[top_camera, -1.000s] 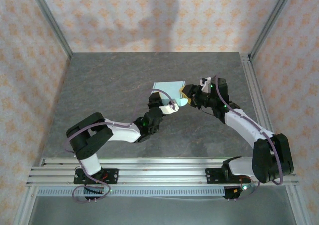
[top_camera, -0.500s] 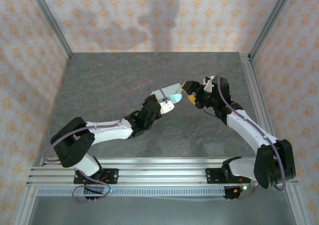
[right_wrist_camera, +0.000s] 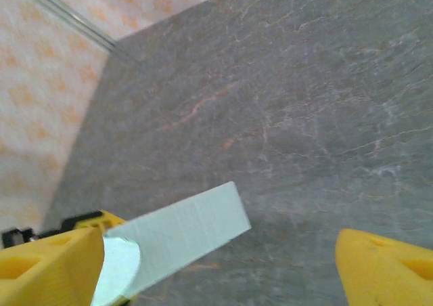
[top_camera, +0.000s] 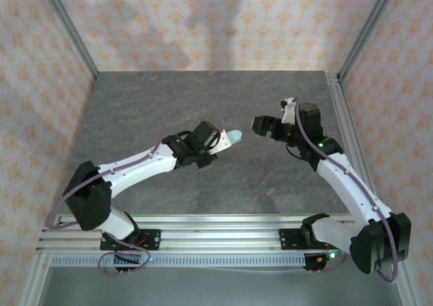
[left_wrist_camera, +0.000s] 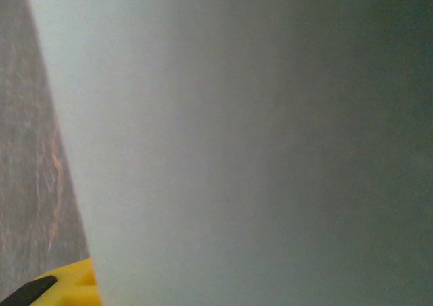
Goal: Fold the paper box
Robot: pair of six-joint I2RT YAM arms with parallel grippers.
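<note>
Okay, top view: the left gripper [top_camera: 224, 137] is pinching the paper box [top_camera: 234, 136] over the middle of the grey table [top_camera: 149, 103]. A small pale blue bit of the box sticks out past the gripper tip, pointing toward the right arm. The right gripper [top_camera: 261, 125] sits just to the right of it, apart from the box, with its jaws spread wide and nothing between them. Both arms reach in from the rails [top_camera: 203, 228] at the near edge. The patterned wall [top_camera: 203, 22] stands behind.

Left wrist view: the pale card of the box is right up against the camera and blurred. A strip of table runs down the left edge. One yellow fingertip [left_wrist_camera: 64, 287] shows at the bottom left, against the card's edge.

Right wrist view: the box is a thin, flat, pale mint slab, tilted, with its far end rising to the right. It is off the table, with a faint shadow under it. A rounded flap [right_wrist_camera: 118, 272] shows at its lower left end. The right gripper's two yellow fingers [right_wrist_camera: 385, 265] sit at the bottom corners, far apart. The left-hand one overlaps the box's lower end in this view, and I cannot tell whether they touch. Another yellow and black finger [right_wrist_camera: 88, 220] shows at the box's lower left end.
</note>
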